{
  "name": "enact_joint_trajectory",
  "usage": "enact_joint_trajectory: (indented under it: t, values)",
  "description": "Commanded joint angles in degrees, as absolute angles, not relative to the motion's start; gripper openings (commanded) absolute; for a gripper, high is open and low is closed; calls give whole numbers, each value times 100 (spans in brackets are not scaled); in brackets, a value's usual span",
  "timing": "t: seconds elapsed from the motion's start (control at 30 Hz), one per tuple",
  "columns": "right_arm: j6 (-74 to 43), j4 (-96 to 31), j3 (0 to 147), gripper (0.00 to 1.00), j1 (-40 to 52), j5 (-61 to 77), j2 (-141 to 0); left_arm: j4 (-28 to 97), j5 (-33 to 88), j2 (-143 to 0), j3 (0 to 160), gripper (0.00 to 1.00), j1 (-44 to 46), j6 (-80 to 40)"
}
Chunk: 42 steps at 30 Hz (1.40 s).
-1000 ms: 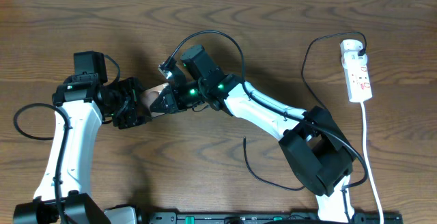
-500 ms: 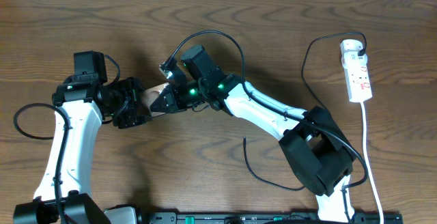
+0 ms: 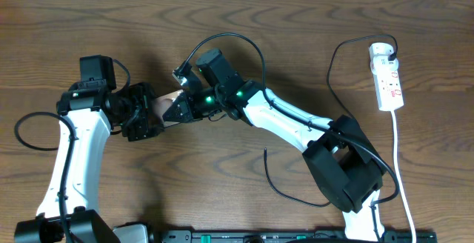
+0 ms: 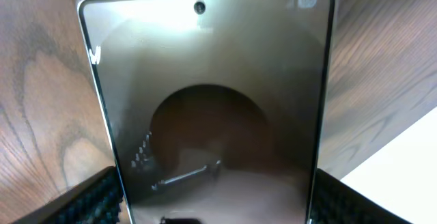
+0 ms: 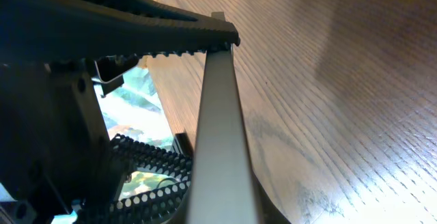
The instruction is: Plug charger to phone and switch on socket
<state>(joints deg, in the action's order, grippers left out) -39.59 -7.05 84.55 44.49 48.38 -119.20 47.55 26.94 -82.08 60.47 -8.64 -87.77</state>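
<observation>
Overhead | phone (image 3: 171, 98) held in the air, centre-left | left fingers (image 4: 92, 200) spread wide astride it (grip uncertain) | right fingers (image 5: 171, 36) closed against its end | risk: phone falls if right fingers let go; charger (image 3: 267, 169) cable's tip lies loose, well apart

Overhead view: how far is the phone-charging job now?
Done: phone picked up, charger in the socket strip. In hand: the flat dark phone sits between the fingers of the left gripper, the shut right gripper at its end. Left: the tip of the thin black charger cable lies loose on the wooden table; plug it in, then switch on the narrow white socket strip.
</observation>
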Motion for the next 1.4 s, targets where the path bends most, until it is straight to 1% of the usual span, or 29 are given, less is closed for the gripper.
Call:
enact_joint_trajectory:
  t: [0.0,0.27,0.5,0.8,0.97,1.2,1.37]
  values:
    - [-3809,-666,8506,1,4543,5155,-11830,4748,2893,-8193,6211,85,-856,-8519]
    - [-3806,-666,8506,1,4543,5133,-11830,4751,2899,-8193,6211,86,-856,-8368]
    - [-3811,-663,8506,1,4501,5048,-11830,4735,2965,-8184,6213,86,-856,-7911]
    - [-3898,-620,8506,1,4270,5048,-11830,4401,3651,-8173,6213,86,-856,-7487]
    - [-3896,-622,8506,1,4091,5052,-11830,4355,3710,-8068,6213,86,-856,-7299]
    - [-3929,-622,8506,1,3824,5050,-11830,4335,3712,-7548,6213,86,-856,-6980]
    - [-4403,-587,8506,1,3573,5050,-11830,4309,3710,-6862,6213,86,-856,-6536]
